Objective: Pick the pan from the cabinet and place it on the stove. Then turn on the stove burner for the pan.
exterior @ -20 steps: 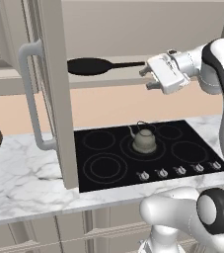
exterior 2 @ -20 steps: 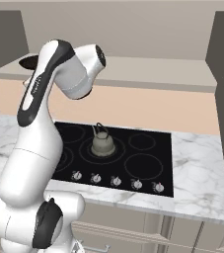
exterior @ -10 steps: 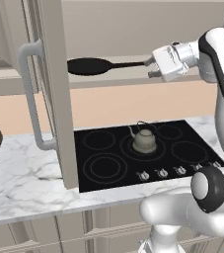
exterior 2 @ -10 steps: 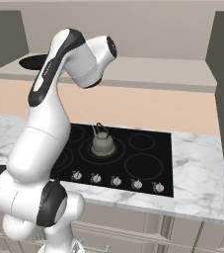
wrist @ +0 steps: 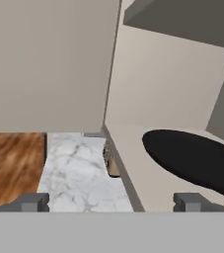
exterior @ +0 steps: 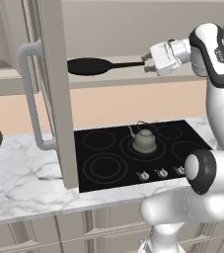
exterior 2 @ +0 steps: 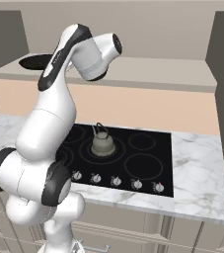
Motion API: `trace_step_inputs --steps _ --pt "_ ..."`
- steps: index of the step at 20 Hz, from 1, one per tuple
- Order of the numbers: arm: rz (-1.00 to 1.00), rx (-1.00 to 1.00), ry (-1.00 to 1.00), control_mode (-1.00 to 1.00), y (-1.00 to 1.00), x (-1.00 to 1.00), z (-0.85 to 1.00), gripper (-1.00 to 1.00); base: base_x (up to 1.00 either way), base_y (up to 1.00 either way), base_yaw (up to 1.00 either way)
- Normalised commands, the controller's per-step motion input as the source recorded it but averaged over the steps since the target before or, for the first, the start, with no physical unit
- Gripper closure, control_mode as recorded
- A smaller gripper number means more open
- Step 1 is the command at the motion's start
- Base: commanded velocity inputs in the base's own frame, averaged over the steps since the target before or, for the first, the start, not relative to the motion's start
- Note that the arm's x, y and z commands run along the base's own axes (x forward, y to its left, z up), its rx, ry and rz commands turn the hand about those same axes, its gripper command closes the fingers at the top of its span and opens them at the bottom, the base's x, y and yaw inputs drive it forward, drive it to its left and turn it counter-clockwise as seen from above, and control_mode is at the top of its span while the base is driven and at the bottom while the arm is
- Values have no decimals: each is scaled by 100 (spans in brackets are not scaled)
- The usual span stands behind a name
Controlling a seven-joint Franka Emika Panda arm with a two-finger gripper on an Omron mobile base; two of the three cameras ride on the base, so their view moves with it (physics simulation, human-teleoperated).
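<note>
As the hand climbed over the last sec, the gripper came level w/ the shelf of the cabinet, at the right end of the pan's handle. The pan hasn't moved: it sits flat on that shelf, behind the open door. In hand view the fingertips stand wide apart, nothing betw. them, pan body off to the right. So approach is still under way; grasp not yet made. The stove below carries a kettle on its centre ring.
</note>
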Motion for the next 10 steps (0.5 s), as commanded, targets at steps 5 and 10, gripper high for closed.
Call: trace_step_inputs --steps 5,10 --pt "0 0 -2 -100 0 39 0 -100 0 0 0" --pt "1 0 0 -100 0 29 0 -100 0 0 0"
